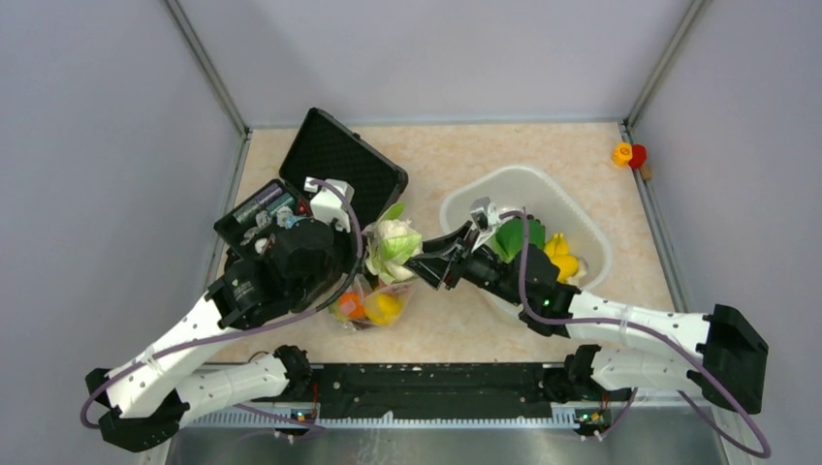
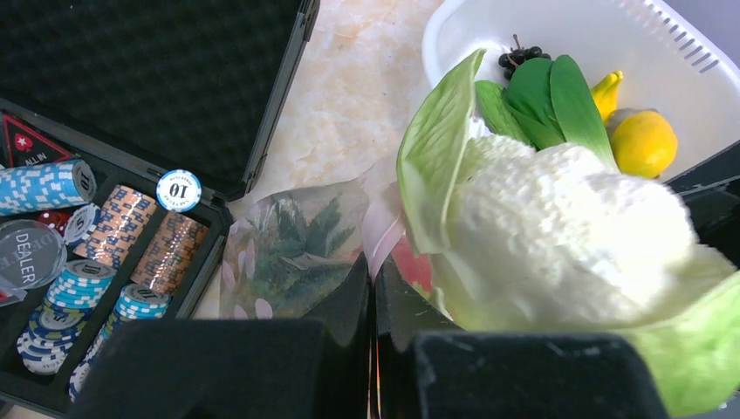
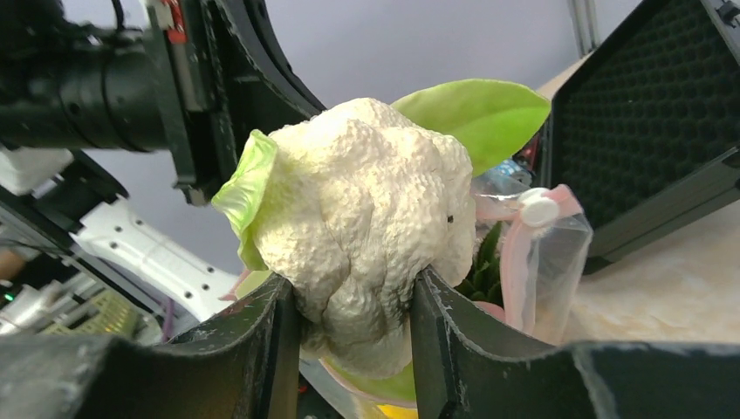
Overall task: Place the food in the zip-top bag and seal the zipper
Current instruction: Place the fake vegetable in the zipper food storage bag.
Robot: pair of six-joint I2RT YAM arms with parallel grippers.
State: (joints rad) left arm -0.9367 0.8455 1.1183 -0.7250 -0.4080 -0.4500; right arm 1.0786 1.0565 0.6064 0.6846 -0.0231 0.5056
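As the right hand point(image 3: 352, 281) clamps both fingers on the cauliflower point(image 3: 366, 192) just above the zip-top bag point(image 1: 373, 305), the left hand point(image 2: 373, 279) pinches the bag's mouth shut-fingered. A black case point(image 1: 339, 155) crowds the left and a white tub point(image 1: 523, 174) the right, with bare bench point(image 1: 436, 145) showing between them at the far side.

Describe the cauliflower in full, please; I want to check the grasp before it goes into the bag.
The cauliflower is a toy with a lumpy cream-white head, matte and foam-like, wrapped by glossy light-green leaves. The right gripper is shut on it, squeezing it from both sides and holding it in the air beside the mouth of the zip-top bag. Whether it touches the bag cannot be told.
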